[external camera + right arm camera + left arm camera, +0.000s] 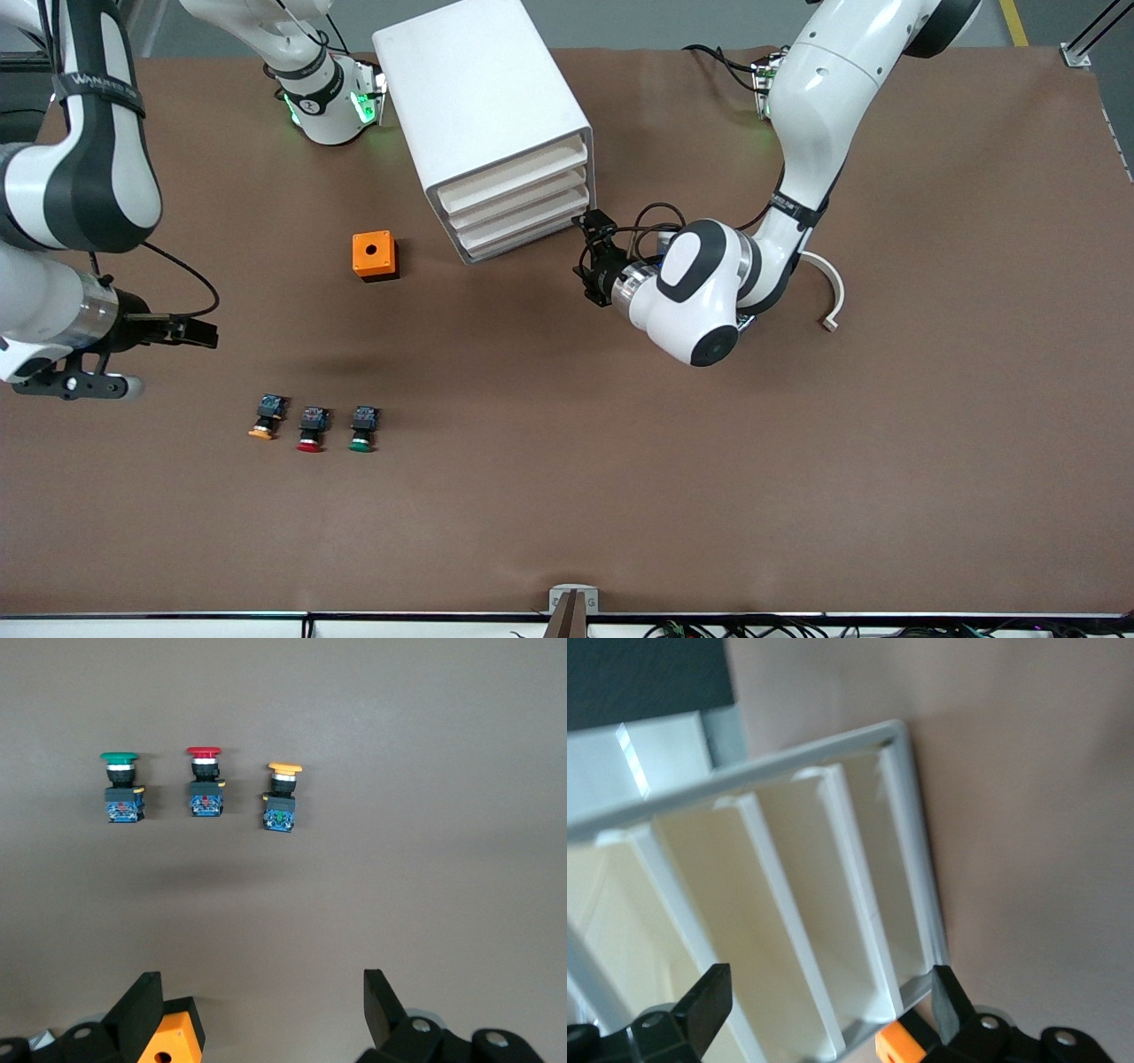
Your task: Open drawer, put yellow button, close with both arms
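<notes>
The white cabinet [483, 97] stands at the robots' side of the table, its four drawers shut; the topmost drawer [518, 170] is flush. My left gripper [585, 257] is open just in front of the drawer fronts, at the corner toward the left arm's end. In the left wrist view its fingers [713, 992] frame the cabinet [833, 749]. The yellow button [264, 418] lies on the table, capped end toward the front camera. My right gripper [151, 354] hangs open and empty in the air at the right arm's end. The yellow button [283, 797] lies ahead of it.
A red button [310, 430] and a green button [361, 430] lie in a row beside the yellow one. An orange box [376, 255] sits between cabinet and buttons. A white curved piece [833, 292] lies by the left arm.
</notes>
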